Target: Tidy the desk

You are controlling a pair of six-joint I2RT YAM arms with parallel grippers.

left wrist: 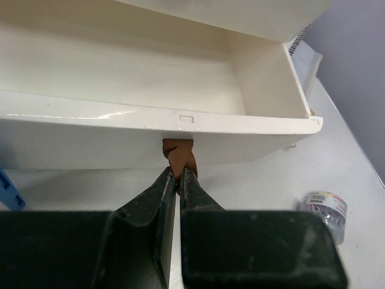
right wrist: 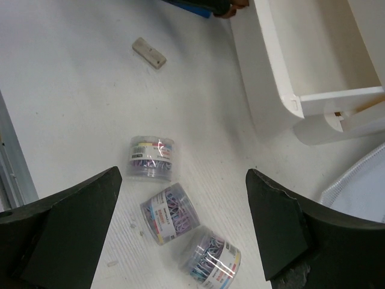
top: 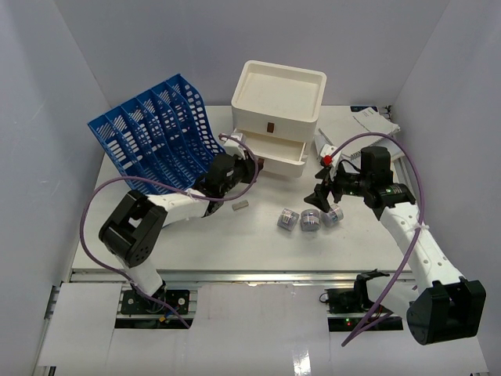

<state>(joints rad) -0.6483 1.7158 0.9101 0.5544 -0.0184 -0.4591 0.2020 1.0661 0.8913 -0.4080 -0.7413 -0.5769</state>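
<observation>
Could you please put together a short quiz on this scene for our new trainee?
1. True or false: the right gripper is open and holds nothing.
2. What is the left gripper shut on?
A) the eraser
B) the brown pull tab of the open drawer
C) the blue file rack
3. How many tubs of paper clips lie on the desk?

Key: 1 true; 2 B; 3 three.
</observation>
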